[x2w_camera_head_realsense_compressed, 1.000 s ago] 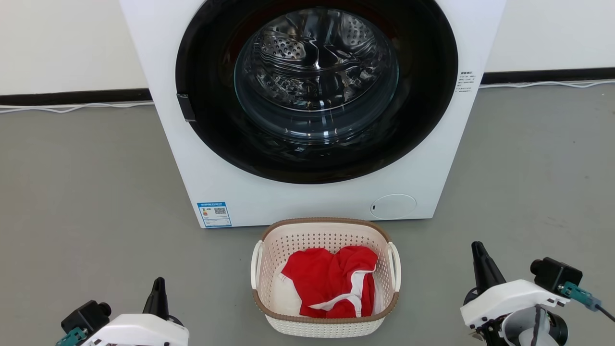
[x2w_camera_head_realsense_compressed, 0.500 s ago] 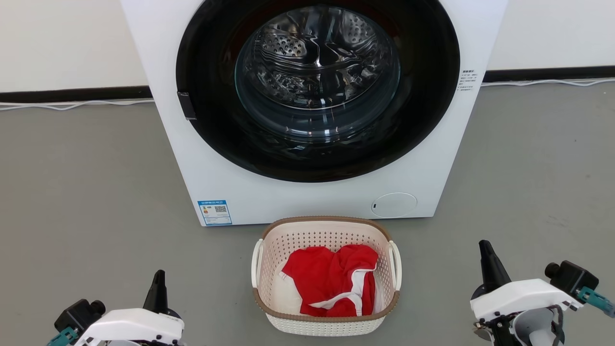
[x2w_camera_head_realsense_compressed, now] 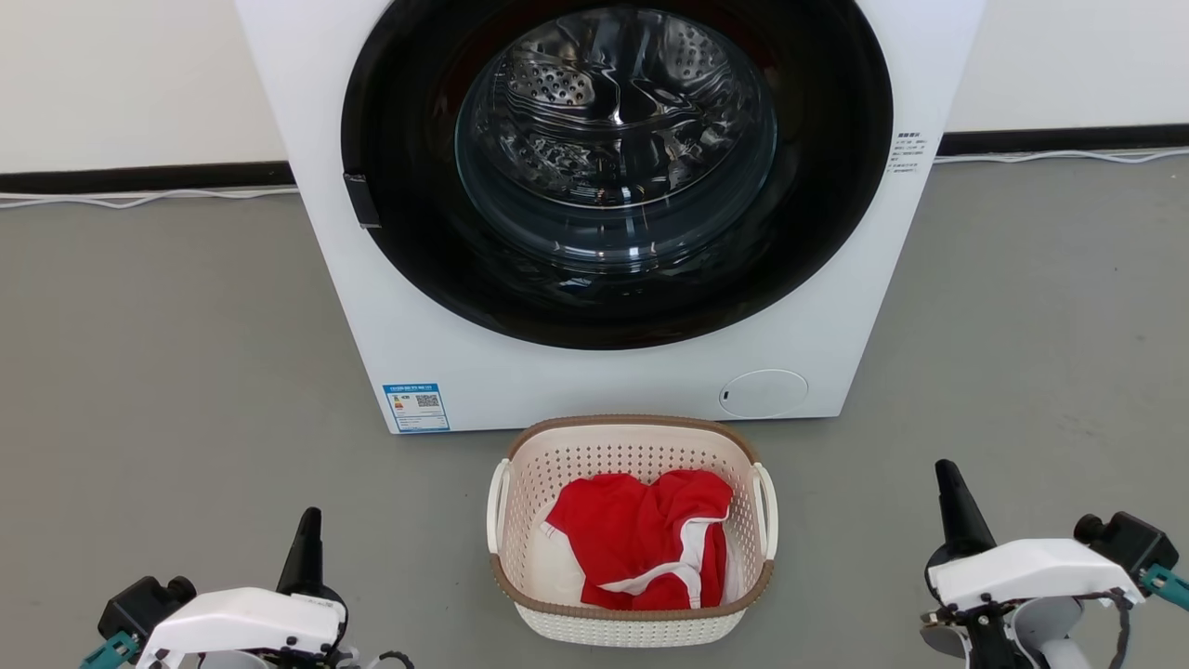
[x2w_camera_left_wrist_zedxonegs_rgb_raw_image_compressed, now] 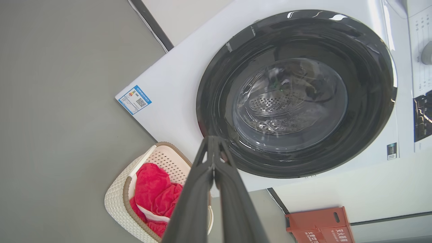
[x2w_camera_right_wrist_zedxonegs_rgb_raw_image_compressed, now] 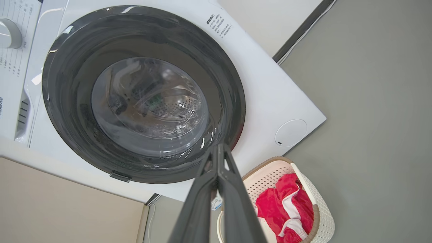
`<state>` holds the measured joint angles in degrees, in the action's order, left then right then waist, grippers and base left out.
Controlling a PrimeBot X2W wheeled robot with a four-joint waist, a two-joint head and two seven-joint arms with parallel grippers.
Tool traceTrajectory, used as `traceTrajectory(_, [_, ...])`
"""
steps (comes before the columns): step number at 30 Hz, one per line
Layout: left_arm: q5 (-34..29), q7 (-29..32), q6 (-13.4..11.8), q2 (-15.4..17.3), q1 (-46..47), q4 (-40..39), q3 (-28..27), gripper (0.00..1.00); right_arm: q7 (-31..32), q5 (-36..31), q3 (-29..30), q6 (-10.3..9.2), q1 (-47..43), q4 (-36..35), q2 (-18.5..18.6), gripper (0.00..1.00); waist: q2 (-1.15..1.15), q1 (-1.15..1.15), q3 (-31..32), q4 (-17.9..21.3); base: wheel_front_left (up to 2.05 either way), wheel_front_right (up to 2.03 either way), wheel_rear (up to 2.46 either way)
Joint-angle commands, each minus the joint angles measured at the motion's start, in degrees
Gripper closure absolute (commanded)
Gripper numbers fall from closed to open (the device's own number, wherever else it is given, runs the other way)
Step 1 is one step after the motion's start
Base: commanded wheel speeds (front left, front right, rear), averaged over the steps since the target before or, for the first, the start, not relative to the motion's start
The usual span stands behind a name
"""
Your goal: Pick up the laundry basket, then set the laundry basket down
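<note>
laundry basket (x2w_camera_head_realsense_compressed: pixel 632 630) by washer (x2w_camera_head_realsense_compressed: pixel 390 307), L wrist view adds orange crate (x2w_camera_left_wrist_zedxonegs_rgb_raw_image_compressed: pixel 317 225)

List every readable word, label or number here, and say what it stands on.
"Hisense": washer panel, cut off at the edge of the right wrist view.
Other panel print: too small to read.
Blue label: QR code, text too small.
White sticker: too small.
Red box: white Chinese characters, blurred.
</note>
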<state>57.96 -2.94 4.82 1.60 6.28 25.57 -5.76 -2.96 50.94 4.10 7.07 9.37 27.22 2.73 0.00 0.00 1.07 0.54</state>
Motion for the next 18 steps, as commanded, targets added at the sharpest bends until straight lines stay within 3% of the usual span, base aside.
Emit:
traceTrajectory(1, [1.6,0.4,0.6,0.7,1.0,-2.1,-0.8,1.0,0.6,1.9,-0.3,0.24,0.8,-2.3,0.2,1.0,0.0,0.0,0.0,0.0,0.0,0.0,0.0])
traceTrajectory(18, [11.9,3.2,1.2,0.9,0.6,-5.1,-0.8,1.0,3.4,14.3,0.5,0.3,-0.5,-5.7,0.2,1.0,0.0,0.0,-0.4,-0.2,0.0,0.0,0.0])
